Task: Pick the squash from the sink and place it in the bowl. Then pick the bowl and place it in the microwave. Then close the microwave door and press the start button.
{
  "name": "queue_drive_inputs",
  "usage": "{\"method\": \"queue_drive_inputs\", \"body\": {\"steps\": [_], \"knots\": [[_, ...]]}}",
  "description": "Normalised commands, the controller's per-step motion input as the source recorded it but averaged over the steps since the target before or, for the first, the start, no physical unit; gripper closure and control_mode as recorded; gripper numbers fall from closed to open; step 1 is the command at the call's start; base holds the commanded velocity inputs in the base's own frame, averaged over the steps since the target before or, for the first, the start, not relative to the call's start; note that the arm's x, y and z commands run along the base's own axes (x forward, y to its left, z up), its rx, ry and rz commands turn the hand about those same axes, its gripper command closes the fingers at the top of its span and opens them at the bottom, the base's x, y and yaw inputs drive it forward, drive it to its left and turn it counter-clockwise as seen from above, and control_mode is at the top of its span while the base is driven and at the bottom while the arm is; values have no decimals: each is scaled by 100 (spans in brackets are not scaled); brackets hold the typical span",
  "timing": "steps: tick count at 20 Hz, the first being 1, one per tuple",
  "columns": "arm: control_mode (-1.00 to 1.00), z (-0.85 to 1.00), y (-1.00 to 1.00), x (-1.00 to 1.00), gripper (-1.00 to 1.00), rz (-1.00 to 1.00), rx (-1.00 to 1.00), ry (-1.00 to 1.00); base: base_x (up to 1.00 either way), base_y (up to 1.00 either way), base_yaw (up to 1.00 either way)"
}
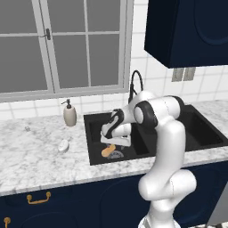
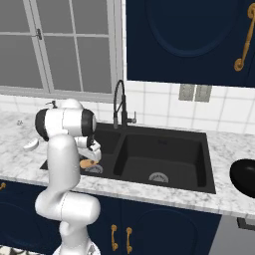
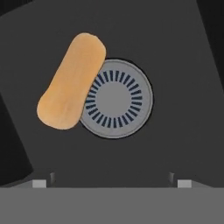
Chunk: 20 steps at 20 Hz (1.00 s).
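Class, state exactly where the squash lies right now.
The squash lies on the floor of the sink's left basin, overlapping the edge of the round drain, below the gripper.

squash [image 3: 70, 85]: 1 | sink [image 2: 164, 142]: 1, basins: 2 | round steel drains [image 3: 116, 98]: 2 | faucet [image 2: 119, 102]: 1 | black bowl [image 2: 245, 177]: 1 | soap dispenser [image 1: 69, 114]: 1 | pale oval lump [image 1: 63, 145]: 1 | wall outlets [image 2: 194, 92]: 2 | window [image 1: 62, 44]: 1 | gold cabinet handles [image 2: 120, 237]: at least 4
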Motion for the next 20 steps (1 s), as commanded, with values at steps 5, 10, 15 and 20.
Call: {"method": "queue_drive_inputs", "body": {"steps": [5, 10, 15, 20], "knots": [[-100, -33, 5, 53, -100, 0, 0, 0, 0, 0, 0], [-100, -38, 4, 43, -100, 0, 0, 0, 0, 0, 0], [-100, -39, 4, 31, -100, 0, 0, 0, 0, 0, 0], [-100, -31, 4, 21, -100, 0, 0, -4, 0, 0, 0]]}}
